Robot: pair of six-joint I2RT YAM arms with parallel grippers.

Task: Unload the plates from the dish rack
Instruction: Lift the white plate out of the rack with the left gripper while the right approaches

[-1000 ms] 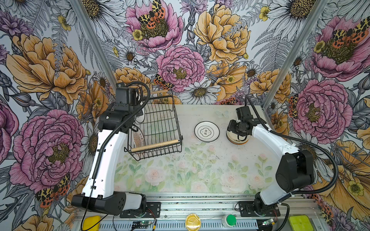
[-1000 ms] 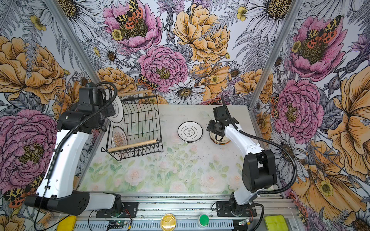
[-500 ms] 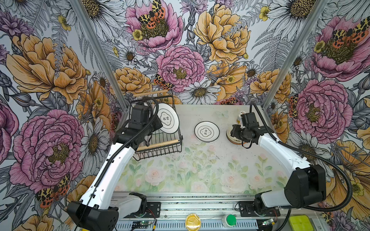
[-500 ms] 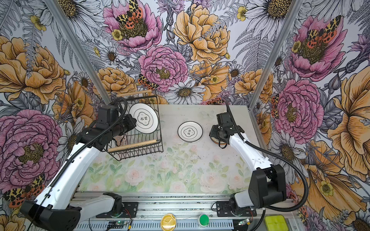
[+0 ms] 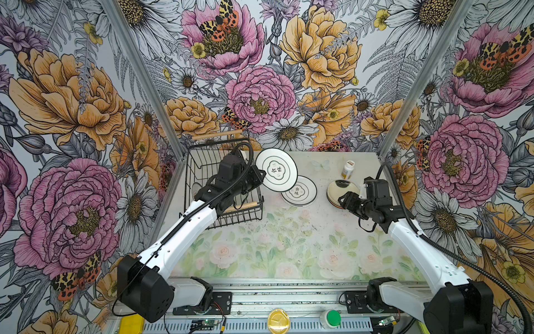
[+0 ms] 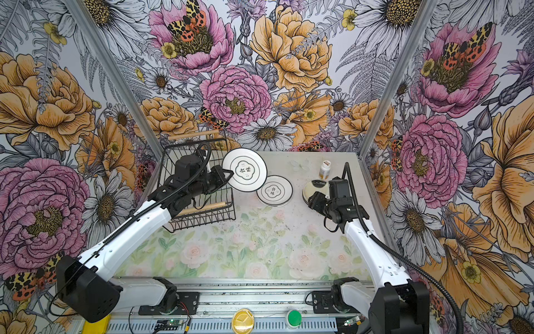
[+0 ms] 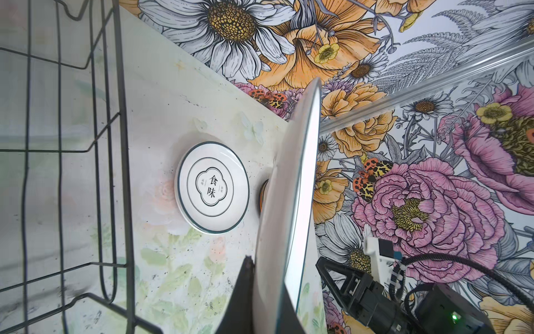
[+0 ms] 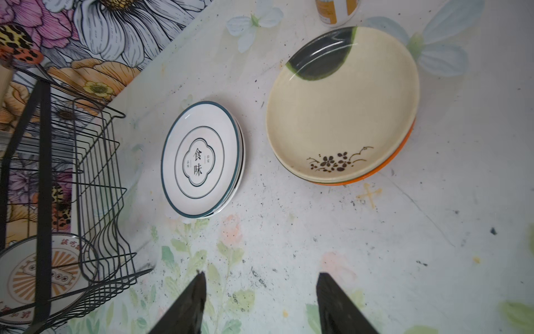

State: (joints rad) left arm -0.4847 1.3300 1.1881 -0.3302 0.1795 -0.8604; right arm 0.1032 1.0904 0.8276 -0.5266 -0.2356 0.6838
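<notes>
My left gripper (image 5: 260, 177) (image 7: 267, 277) is shut on the rim of a white plate (image 5: 276, 170) (image 6: 244, 170) (image 7: 291, 202) with a dark rim and characters. The plate hangs tilted just right of the dish rack (image 5: 239, 221) (image 6: 208, 219) (image 7: 121, 144), partly over a stack of matching plates (image 5: 299, 191) (image 6: 274, 191) (image 7: 213, 187) (image 8: 200, 158) lying on the table. An orange sunburst plate (image 8: 43, 274) stands in the rack. My right gripper (image 5: 344, 199) (image 6: 312, 201) (image 8: 260, 277) is open and empty, in front of a cream floral plate (image 5: 342, 189) (image 8: 341, 107) stacked on an orange one (image 8: 398, 150).
A small white pill bottle (image 5: 348, 169) (image 6: 325, 169) (image 8: 336, 11) stands behind the cream stack near the back wall. The rack's front wooden handle (image 5: 245, 206) lies under my left arm. Flowered walls close in the table at the back and both sides.
My left gripper has carried the white plate from the rack's far left side rightward, out past its right edge. My right gripper has drawn back from the cream stack towards the front.
</notes>
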